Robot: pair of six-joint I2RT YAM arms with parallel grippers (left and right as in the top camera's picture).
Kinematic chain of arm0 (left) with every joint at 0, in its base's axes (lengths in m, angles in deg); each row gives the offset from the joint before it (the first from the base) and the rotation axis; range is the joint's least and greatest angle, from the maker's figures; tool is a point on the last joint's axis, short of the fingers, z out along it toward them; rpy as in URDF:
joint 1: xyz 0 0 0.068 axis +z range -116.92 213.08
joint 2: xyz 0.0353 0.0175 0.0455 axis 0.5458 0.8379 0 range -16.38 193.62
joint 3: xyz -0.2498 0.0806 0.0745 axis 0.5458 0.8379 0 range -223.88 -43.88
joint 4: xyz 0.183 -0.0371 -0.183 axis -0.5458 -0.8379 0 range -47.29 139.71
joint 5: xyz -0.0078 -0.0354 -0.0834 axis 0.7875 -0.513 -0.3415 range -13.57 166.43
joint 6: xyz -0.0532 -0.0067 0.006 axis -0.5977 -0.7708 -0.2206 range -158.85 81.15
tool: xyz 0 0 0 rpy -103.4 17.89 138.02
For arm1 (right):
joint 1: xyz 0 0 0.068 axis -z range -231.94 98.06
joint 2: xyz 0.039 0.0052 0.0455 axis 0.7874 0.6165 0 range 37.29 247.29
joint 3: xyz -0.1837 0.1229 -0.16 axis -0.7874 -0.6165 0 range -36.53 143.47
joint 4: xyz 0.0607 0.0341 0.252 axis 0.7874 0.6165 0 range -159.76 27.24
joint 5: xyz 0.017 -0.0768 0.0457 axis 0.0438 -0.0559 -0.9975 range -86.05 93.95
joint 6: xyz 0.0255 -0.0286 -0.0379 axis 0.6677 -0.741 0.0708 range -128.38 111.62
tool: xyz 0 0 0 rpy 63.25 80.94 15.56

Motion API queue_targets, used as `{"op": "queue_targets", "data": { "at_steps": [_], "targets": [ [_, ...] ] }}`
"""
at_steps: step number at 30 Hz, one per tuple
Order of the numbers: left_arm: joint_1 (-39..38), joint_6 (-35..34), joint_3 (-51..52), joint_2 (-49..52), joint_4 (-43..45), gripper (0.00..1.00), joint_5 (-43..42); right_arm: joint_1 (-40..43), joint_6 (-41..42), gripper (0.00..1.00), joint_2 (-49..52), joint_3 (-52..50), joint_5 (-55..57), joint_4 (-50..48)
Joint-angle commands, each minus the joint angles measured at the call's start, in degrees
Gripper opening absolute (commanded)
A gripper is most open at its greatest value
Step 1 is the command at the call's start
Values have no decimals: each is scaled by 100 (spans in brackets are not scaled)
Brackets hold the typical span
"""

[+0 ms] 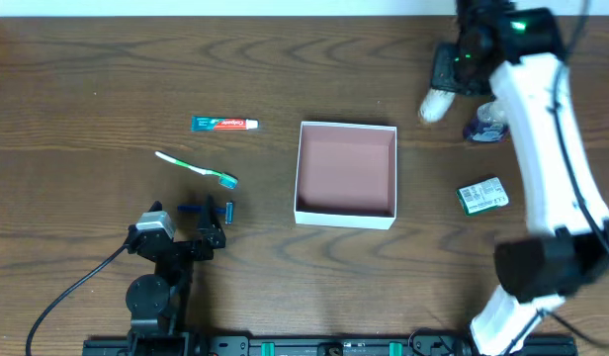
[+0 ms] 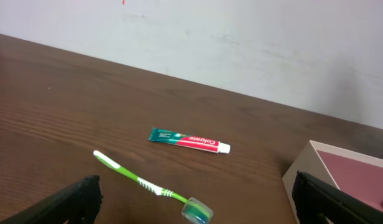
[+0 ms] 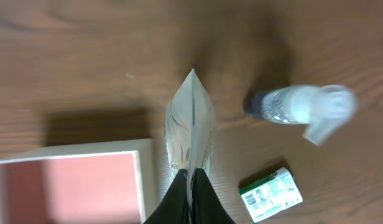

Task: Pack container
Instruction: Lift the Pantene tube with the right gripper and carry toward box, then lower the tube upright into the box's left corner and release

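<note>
Container [image 1: 346, 216] sits mid-table; at its two o'clock, right gripper [image 3: 190, 179] pinches a white tube [image 3: 191, 118]; left gripper [image 1: 217, 211] is spread.

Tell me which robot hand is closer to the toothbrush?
Left. The left hand sits close beside the toothbrush; the right hand is far off, past the container, holding a white tube.

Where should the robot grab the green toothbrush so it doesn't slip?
Grab the middle of the toothbrush on its thin handle, coming straight down from above and squeezing across its narrow width. It lies flat on the table, and the capped head at one end is bulkier and rounder.
</note>
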Motion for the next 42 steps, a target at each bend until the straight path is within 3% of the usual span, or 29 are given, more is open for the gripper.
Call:
{"op": "queue_targets", "data": {
  "at_steps": [1,8,18,28,42],
  "targets": [
    [35,48,83,-35,-212,98,-63,-63,-190,1,-885,334,-284,-37],
    [35,50,83,-35,-210,98,-66,-511,-81,1,-1554,334,-833,175],
    [35,48,83,-35,-210,98,-66,-1834,623,1,-1534,308,-778,662],
    [35,48,83,-35,-210,98,-63,-2636,1088,1,-765,293,-455,527],
    [35,50,83,-35,-212,98,-63,-2802,1104,1,411,293,-225,-66]
  ]
}}
